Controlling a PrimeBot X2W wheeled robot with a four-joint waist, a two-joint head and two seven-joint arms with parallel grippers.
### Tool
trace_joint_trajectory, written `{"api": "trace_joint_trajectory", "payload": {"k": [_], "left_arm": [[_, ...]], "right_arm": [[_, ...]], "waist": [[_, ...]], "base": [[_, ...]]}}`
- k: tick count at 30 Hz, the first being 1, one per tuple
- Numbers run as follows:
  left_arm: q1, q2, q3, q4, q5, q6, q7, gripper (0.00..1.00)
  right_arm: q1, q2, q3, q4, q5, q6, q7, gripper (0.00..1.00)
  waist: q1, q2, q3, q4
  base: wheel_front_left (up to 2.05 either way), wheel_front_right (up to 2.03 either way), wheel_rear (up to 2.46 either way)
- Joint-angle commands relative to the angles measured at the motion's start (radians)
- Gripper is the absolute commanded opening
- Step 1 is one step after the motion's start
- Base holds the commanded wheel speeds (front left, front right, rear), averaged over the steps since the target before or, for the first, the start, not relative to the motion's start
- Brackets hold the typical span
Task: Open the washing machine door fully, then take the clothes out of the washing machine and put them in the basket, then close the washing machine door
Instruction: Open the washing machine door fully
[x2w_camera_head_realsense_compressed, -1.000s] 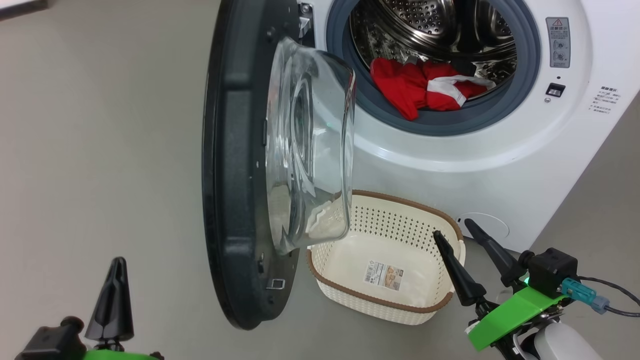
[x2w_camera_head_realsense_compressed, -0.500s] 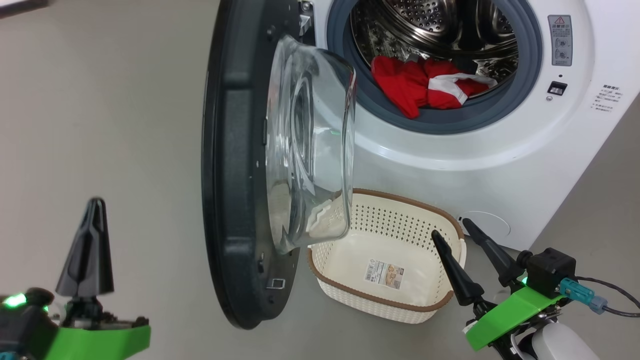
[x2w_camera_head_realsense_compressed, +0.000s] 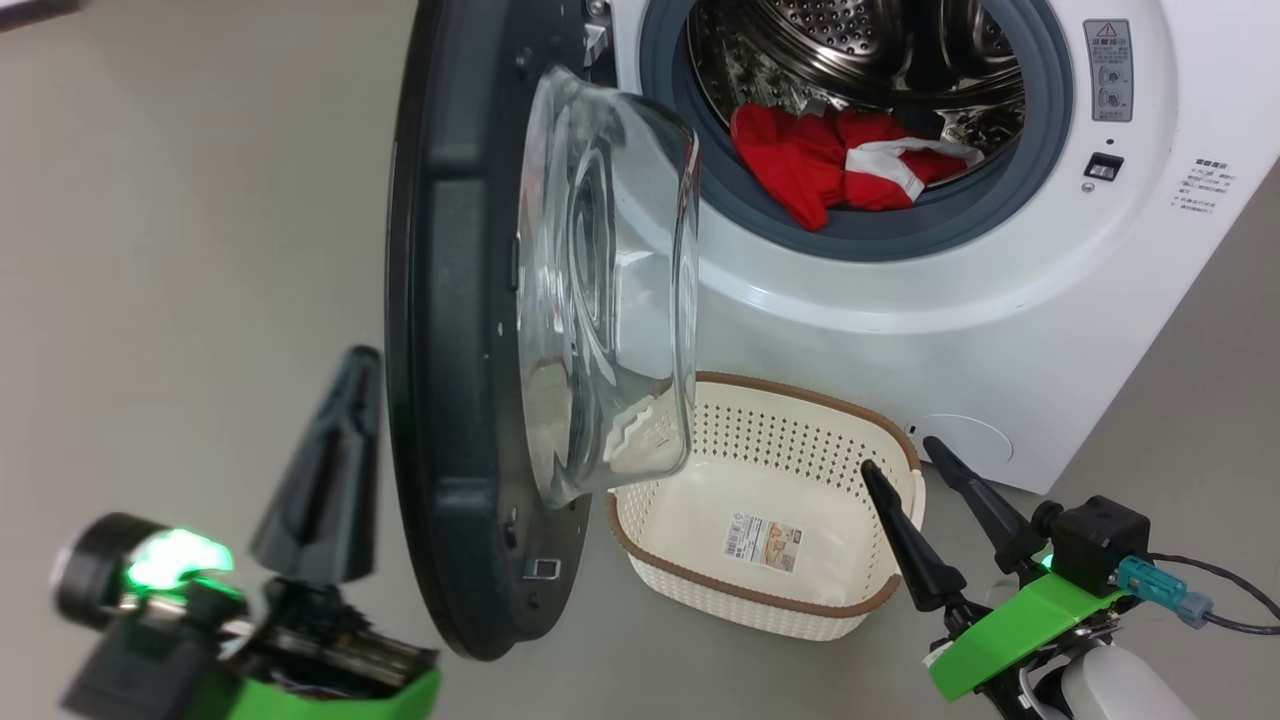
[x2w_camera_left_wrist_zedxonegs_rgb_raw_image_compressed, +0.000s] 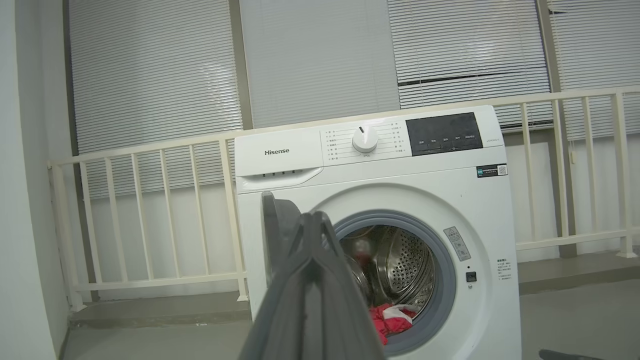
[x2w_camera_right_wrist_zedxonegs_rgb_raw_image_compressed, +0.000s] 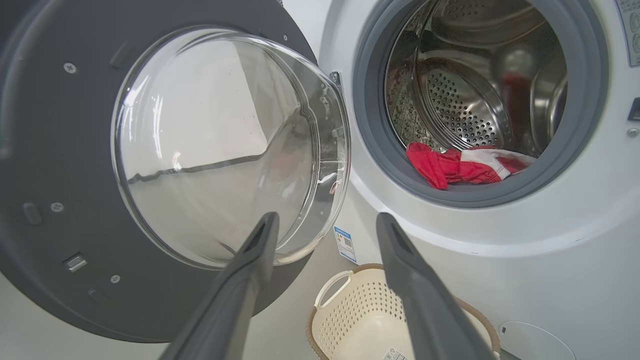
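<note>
The washing machine (x2w_camera_head_realsense_compressed: 900, 330) stands with its black washing machine door (x2w_camera_head_realsense_compressed: 450, 350) swung out, edge-on to me, glass bowl (x2w_camera_head_realsense_compressed: 610, 280) facing the drum. Red and white clothes (x2w_camera_head_realsense_compressed: 830, 165) lie at the drum's front lip. The cream basket (x2w_camera_head_realsense_compressed: 740, 598) sits on the floor below the opening and holds only its paper label. My left gripper (x2w_camera_head_realsense_compressed: 360, 360) is shut and empty, just left of the door's outer face. My right gripper (x2w_camera_head_realsense_compressed: 900, 455) is open over the basket's right end. In the right wrist view, the right gripper (x2w_camera_right_wrist_zedxonegs_rgb_raw_image_compressed: 325, 217) points at the door (x2w_camera_right_wrist_zedxonegs_rgb_raw_image_compressed: 50, 150) and the clothes (x2w_camera_right_wrist_zedxonegs_rgb_raw_image_compressed: 450, 165).
Bare grey floor (x2w_camera_head_realsense_compressed: 180, 250) spreads left of the door. A white railing (x2w_camera_left_wrist_zedxonegs_rgb_raw_image_compressed: 150, 200) and window blinds run behind the washing machine (x2w_camera_left_wrist_zedxonegs_rgb_raw_image_compressed: 400, 170). A cable (x2w_camera_head_realsense_compressed: 1230, 600) trails from my right wrist. A round white cap (x2w_camera_head_realsense_compressed: 965, 440) sits low on the machine's front.
My shut left gripper has risen and moved right, close to the door's outer face. The head camera has shifted a little. The right gripper holds its place.
</note>
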Motion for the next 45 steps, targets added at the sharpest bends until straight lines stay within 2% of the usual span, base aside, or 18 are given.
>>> {"api": "trace_joint_trajectory", "payload": {"k": [1,9,20,32,45], "left_arm": [[-0.040,0.006,0.014,-0.031,0.004,-0.009,0.014,0.00],[-0.011,-0.024,-0.100,0.021,-0.032,-0.025,0.072,0.00],[0.008,-0.029,-0.154,0.175,-0.061,-0.031,0.112,0.00],[0.004,-0.033,-0.160,0.302,-0.085,-0.026,0.112,0.00],[-0.003,-0.017,-0.134,0.341,-0.101,-0.007,0.105,0.00]], "right_arm": [[-0.012,-0.001,0.015,-0.026,-0.007,0.002,-0.012,1.00],[-0.013,0.006,0.015,-0.025,-0.005,0.002,-0.012,1.00],[-0.015,0.016,0.017,-0.021,-0.003,0.002,-0.012,1.00],[-0.012,0.018,0.023,-0.020,-0.004,0.002,-0.012,1.00],[-0.010,0.021,0.026,-0.021,-0.004,0.002,-0.012,1.00]], "waist": [[0.0000,0.0000,0.001,-0.001],[0.0000,0.0000,0.001,-0.004],[0.0000,0.0000,-0.007,-0.009],[0.0000,0.0000,-0.011,-0.017],[0.0000,0.0000,-0.012,-0.011]], "base": [[0.00,0.00,0.00],[0.00,0.00,0.00],[0.00,0.00,0.00],[0.00,0.00,0.00],[0.00,0.00,0.00]]}}
